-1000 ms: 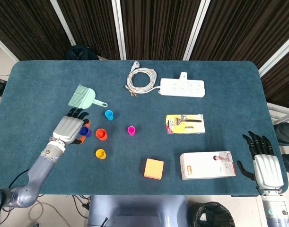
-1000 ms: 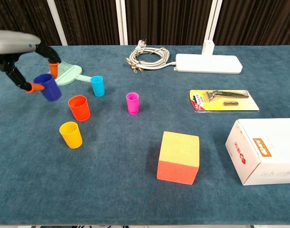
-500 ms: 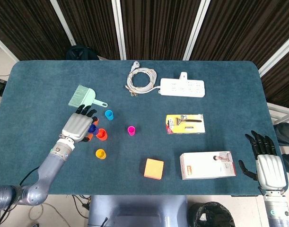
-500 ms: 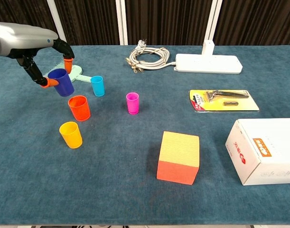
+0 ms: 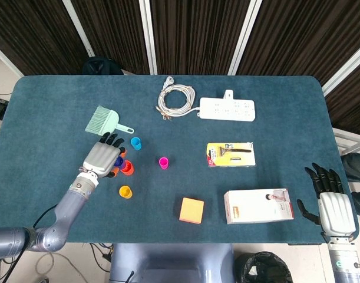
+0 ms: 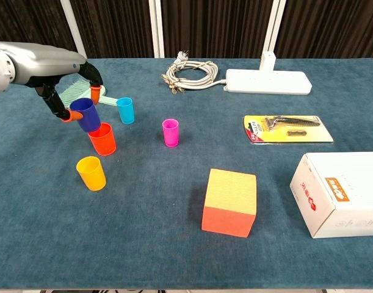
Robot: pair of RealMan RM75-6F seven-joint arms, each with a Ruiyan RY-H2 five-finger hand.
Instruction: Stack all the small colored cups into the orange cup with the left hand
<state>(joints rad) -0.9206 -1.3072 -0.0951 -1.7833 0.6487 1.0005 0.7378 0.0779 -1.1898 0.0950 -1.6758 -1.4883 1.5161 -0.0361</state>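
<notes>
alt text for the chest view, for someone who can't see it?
The robot's left hand holds a dark blue cup tilted just above the orange cup on a blue table. Yellow, cyan and magenta cups stand nearby, with a sponge block, white box, razor pack, power strip and coiled cable around.

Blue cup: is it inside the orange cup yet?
Not yet. The left hand holds the blue cup tilted just above the orange cup, its base at the rim.

A coiled cable (image 5: 176, 98), power strip (image 5: 227, 109), razor pack (image 5: 230, 154) and sponge (image 5: 191, 210).
</notes>
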